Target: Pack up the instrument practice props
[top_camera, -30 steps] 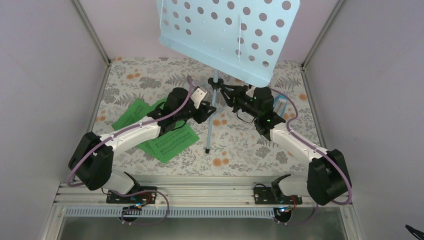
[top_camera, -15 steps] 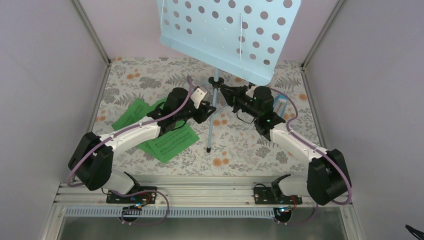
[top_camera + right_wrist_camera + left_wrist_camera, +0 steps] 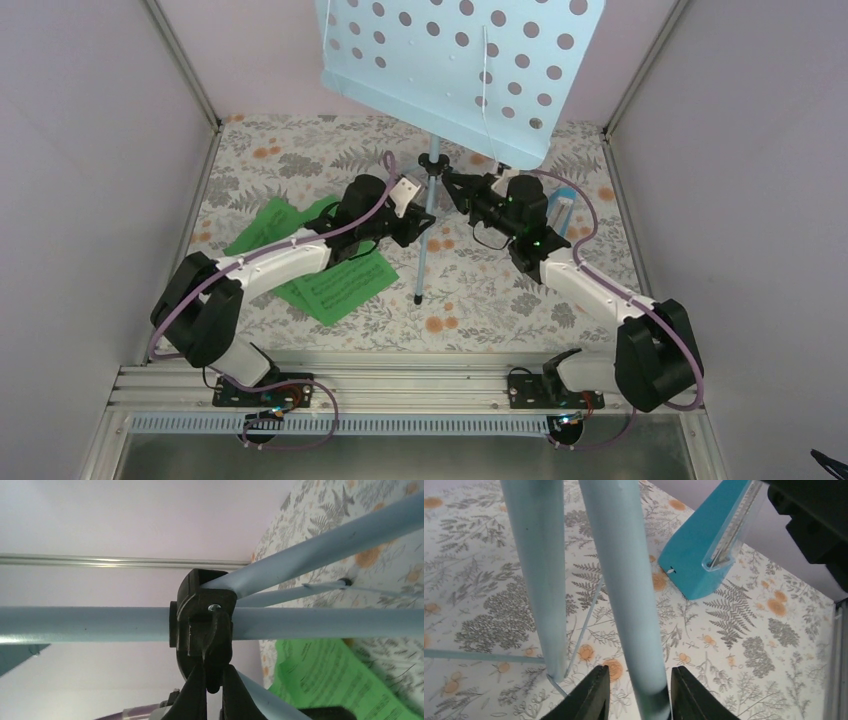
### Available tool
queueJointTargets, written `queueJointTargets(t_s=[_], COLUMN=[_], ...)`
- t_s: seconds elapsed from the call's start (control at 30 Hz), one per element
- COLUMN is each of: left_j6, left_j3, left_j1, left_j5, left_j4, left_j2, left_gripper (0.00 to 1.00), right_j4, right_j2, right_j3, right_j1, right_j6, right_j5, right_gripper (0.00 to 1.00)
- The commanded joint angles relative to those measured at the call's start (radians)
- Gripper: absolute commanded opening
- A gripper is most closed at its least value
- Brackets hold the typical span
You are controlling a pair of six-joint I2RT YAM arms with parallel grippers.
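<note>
Standing at the middle of the overhead view, the music stand (image 3: pixel 455 70) is leaning its hole-punched desk toward the top of the frame, and both arms are crowding in on its tripod from either side. The right gripper (image 3: pixel 215 680) is pinching hard on the black collar tab (image 3: pixel 212 645) that hangs from the hub where the legs meet the post. The left gripper (image 3: pixel 640 682) is straddling the near leg (image 3: pixel 621 580) lower down. Its fingers are parted, one pad touching the tube and the other just clear of it, so it is not yet squeezing.

That leg's long axis is running from the top to the bottom of the left wrist view, straight through the gap between the fingers, so closing squarely should catch it. To my eye the left arm is placed to fold the leg while the right works the collar.

The metronome (image 3: pixel 696 555) is sitting at the upper right of that wrist view, well apart. The green sheet-music pages (image 3: pixel 330 285) are lying at lower left overhead, partly under the left arm.
</note>
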Motion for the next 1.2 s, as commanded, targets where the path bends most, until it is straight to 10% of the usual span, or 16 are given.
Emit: queueJointTargets(t_s=[0.0,0.2,0.77,1.17], left_j6=[0.022,0.034,0.008,-0.015], left_j3=[0.026,0.038,0.019,0.006], left_j1=[-0.002,-0.001,-0.002,0.000], left_j5=[0.011,0.009,0.029,0.034], left_j4=[0.016,-0.019,-0.025,-0.024], left_j2=[-0.001,0.010,-0.014,-0.021], left_gripper=[0.29,0.03,0.02,0.03], right_j4=[-0.026,0.099,0.283,0.225], right_j2=[-0.030,-0.046,0.025,-0.102], right_j3=[-0.039,-0.120,-0.185,-0.195], right_j1=[-0.004,0.004,0.043,0.042], right_j6=[-0.208,-0.512,-1.457,-1.477], right_j5=[0.135,0.191,0.487,0.453], right_gripper=[0.04,0.04,0.04,0.22])
